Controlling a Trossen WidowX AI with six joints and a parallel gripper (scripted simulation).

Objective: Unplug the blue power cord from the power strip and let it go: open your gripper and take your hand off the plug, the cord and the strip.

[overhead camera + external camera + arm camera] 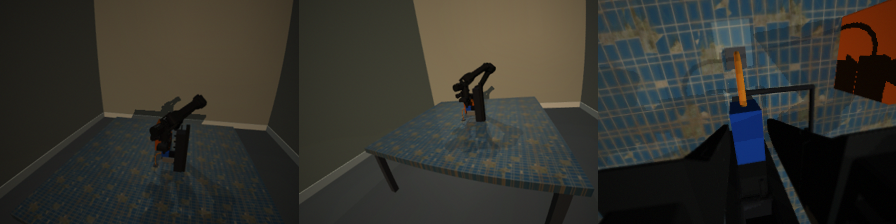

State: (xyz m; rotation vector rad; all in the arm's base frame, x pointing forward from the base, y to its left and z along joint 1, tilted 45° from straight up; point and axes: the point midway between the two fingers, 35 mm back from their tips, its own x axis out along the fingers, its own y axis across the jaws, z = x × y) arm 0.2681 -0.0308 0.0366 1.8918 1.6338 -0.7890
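Blue plug (165,153) (468,108) (748,135) lies between the fingertips of the end effector (163,148) (467,104) (748,126), long axis running between them; they stand modestly parted, seemingly with slivers of space left and right.
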